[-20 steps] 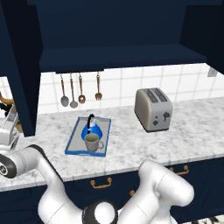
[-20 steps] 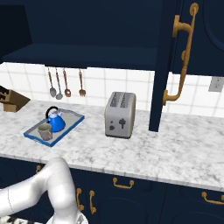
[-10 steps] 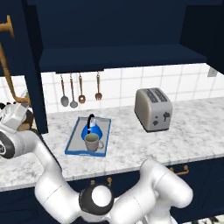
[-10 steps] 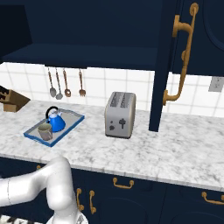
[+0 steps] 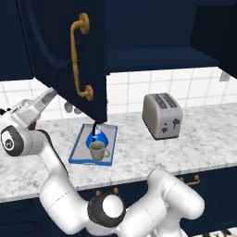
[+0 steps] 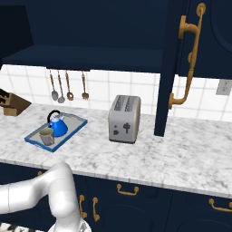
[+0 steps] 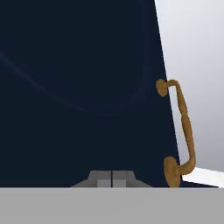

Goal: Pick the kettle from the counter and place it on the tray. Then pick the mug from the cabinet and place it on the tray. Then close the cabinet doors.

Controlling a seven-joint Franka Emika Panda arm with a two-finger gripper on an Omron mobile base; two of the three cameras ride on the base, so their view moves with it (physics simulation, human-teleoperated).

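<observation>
Your jaws are pressed together, holding nothing, right up against the navy face of the left cabinet door [image 7: 83, 87], whose brass bar handle [image 7: 177, 131] sits at about 3 o'clock in the hand view. In the left base view the gripper [image 5: 46, 98] is at the door's [image 5: 69, 51] 8 o'clock edge. The kettle [image 6: 57, 125] and the mug [image 6: 46, 136] both stand on the tray [image 6: 72, 128], mug at the kettle's 7 o'clock. The tray lies on the desk [image 6: 163, 154], with the toaster [image 6: 123, 118] at its 3 o'clock. The right door [image 6: 190, 59] stands open.
</observation>
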